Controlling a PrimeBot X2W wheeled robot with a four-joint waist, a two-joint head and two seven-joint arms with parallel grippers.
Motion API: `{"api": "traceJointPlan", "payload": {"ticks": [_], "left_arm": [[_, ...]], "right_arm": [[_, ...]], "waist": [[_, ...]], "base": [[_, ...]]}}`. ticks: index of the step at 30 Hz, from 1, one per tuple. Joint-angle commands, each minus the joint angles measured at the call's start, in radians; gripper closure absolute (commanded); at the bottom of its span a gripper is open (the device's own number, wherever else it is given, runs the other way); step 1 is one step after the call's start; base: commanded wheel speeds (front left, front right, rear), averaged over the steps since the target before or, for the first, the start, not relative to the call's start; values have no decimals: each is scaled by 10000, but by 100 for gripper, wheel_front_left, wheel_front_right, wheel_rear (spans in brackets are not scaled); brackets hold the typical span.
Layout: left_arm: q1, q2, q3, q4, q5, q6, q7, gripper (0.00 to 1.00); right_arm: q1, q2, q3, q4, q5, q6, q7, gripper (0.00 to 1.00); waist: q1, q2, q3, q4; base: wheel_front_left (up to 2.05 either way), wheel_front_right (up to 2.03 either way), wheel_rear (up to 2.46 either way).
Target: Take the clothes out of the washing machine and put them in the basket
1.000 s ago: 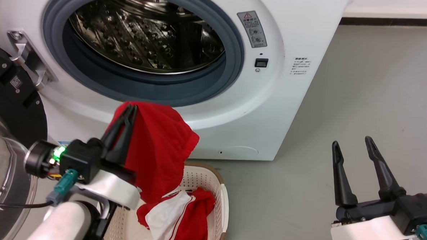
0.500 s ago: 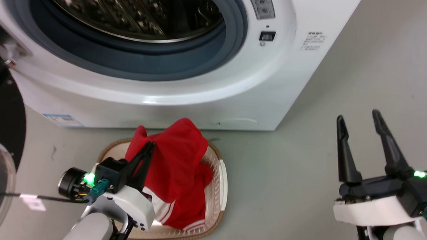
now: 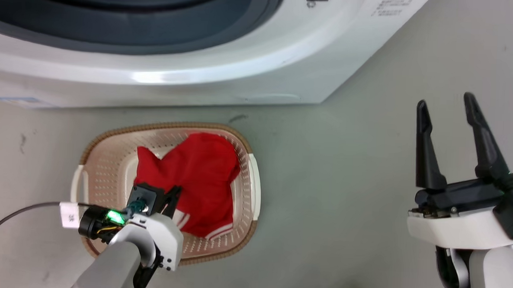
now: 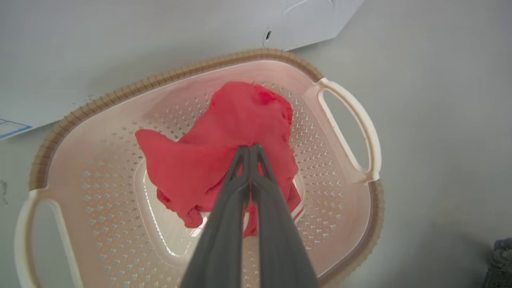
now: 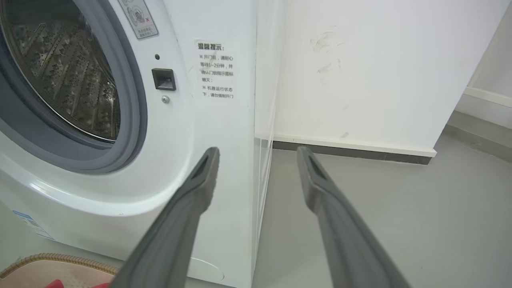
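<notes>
Red clothes [image 3: 199, 172] lie in basket [image 3: 104, 163]; washing machine [image 5: 188, 168] label [image 5: 214, 72] reads 温馨提示.

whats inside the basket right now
A plain red garment lies in the basket, pinched by the left gripper. White-striped edges of a second garment peek out beneath it; the rest of that one is covered.

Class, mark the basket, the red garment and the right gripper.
basket [image 3: 175, 125]: head view, on its brown rim.
red garment [image 4: 240, 116]: left wrist view, on its upper fold.
right gripper [image 3: 445, 99]: head view, midway between its fingertips.
</notes>
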Motion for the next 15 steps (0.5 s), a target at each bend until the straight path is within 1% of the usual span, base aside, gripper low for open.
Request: {"api": "traceJointPlan", "payload": {"ticks": [1, 5, 8, 12, 15], "left_arm": [[-331, -100, -34, 466, 5, -82, -49, 100], [-1226, -491, -143, 2218, -1, -253, 98, 100], [-1877, -708, -321, 3245, 154, -300, 192, 100], [-2635, -935, -650, 4232, 436, -351, 344, 100], [-3011, -1001, -859, 4663, 600, -410, 619, 100]], "right_arm": [[-213, 11, -15, -76, 32, -7, -23, 0], [-498, 11, -70, -201, 9, -7, -23, 0], [-661, 11, -98, -296, -14, -7, -22, 0], [-816, 11, -169, -375, -25, -7, -23, 0], [-959, 10, -175, -442, -11, -7, -23, 0]], "waist": [[-2, 0, 518, -173], [-2, 0, 1166, -238], [-2, 0, 1631, -274], [-2, 0, 2203, -279], [-2, 0, 2565, -294]], "base": [[0, 0, 0], [0, 0, 0], [0, 0, 0], [0, 0, 0], [0, 0, 0]]}}
